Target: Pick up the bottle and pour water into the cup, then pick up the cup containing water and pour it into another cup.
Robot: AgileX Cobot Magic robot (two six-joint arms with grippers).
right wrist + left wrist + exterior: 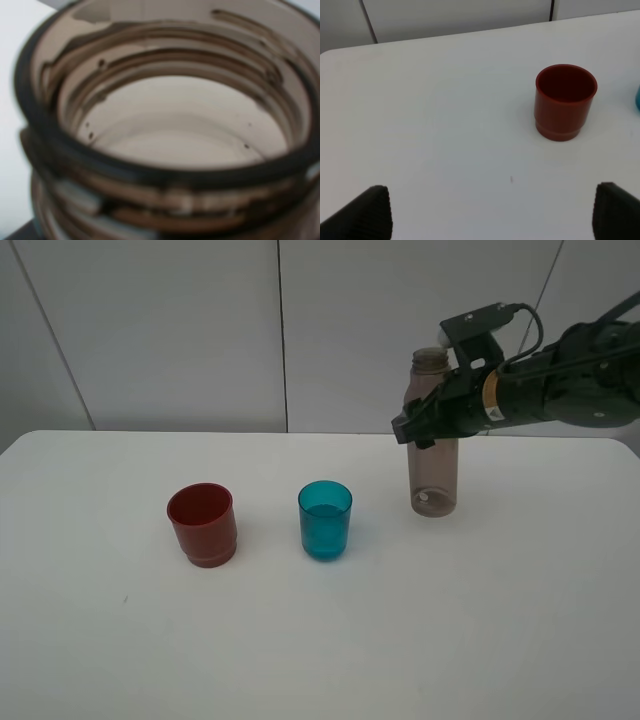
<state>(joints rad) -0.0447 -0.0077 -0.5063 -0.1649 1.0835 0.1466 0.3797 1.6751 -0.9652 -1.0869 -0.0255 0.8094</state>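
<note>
Right gripper [420,429] straddles the upright bottle [433,482] high up; whether it pinches is unclear.

Blurry, edge-cropped bottle [165,177] mouth

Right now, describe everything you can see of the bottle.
The bottle is tall, translucent smoky grey-brown plastic, with a narrow threaded neck and no cap. The right wrist view looks straight into its open mouth. It stands upright toward the right rear of the white table, its base apparently on the surface. The right gripper sits around its upper body, but whether it is clamped cannot be told. Any water level is unclear.
</note>
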